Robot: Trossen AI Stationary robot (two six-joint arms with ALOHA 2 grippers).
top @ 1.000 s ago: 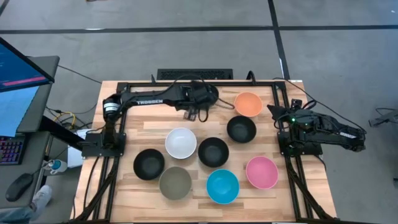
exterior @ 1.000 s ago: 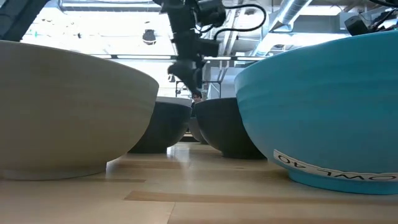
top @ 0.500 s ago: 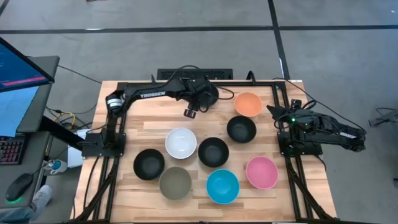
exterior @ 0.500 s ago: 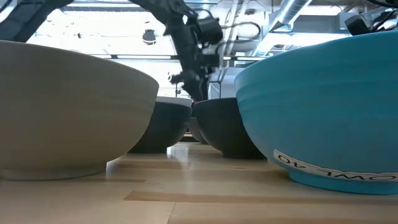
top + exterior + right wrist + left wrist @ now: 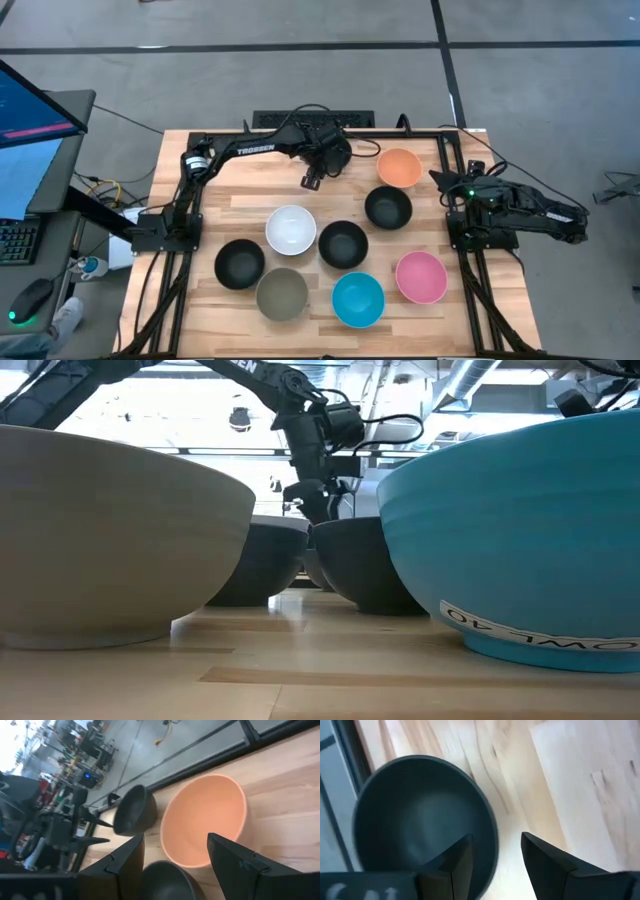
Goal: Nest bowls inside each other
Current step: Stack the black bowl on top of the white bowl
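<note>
Left gripper point(image 5: 310, 180) over far side of table point(image 5: 250, 205), fingers point(image 5: 455, 865) spread apart, holding nothing; black bowl point(image 5: 420, 820) just beyond fingertips, near table's far edge. Nearer than gripper: white bowl point(image 5: 291, 229), two black bowls point(image 5: 343, 244) point(image 5: 388, 207), further black bowl point(image 5: 239, 263), grey-olive bowl point(image 5: 281, 294), blue bowl point(image 5: 358, 299), pink bowl point(image 5: 421, 277), all separate, none nested. Right gripper point(image 5: 175, 865) at right table edge, fingers parted, empty, facing orange bowl point(image 5: 202, 820).

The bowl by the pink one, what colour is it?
Bright blue bowl; high view shows it best.
</note>
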